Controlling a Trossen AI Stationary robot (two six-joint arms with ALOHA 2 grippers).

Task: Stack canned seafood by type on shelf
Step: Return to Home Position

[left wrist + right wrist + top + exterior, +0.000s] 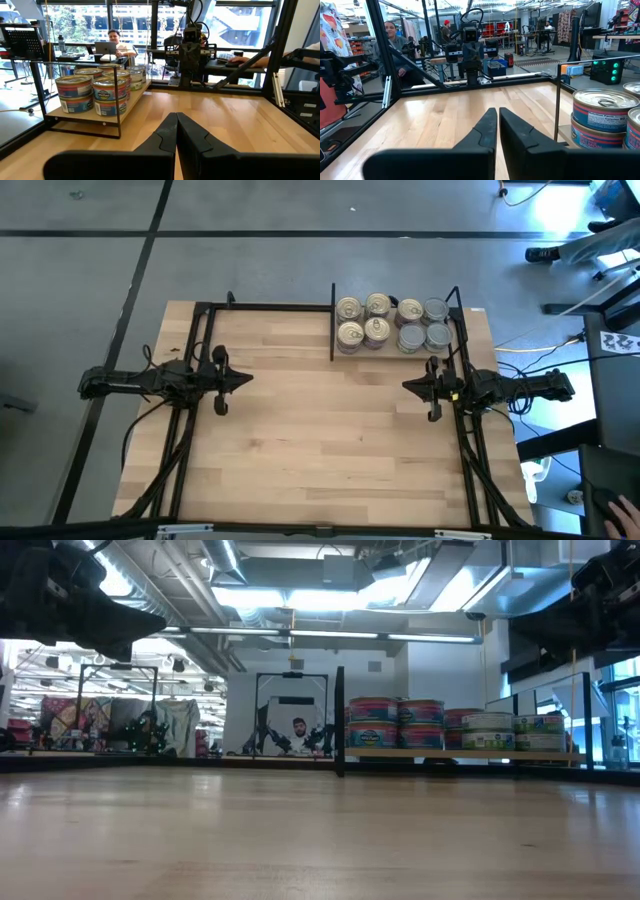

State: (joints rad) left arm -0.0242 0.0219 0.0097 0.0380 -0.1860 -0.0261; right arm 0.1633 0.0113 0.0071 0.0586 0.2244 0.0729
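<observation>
Several tins of canned seafood stand in two-high stacks on the shelf at the table's far right. Gold pull-tab lids are toward the black divider, and grey lids are toward the right edge. The low view shows the stacks resting on the plank. My left gripper is shut and level at the table's left, pointing right, with the tins well ahead of it. My right gripper is shut and level at the right, just near of the shelf, pointing left beside the tins.
Bare wooden tabletop lies between the two arms. Black frame bars run along the table's left, right and far sides. Beyond the table, a person sits at a laptop and another person is seated by the frame.
</observation>
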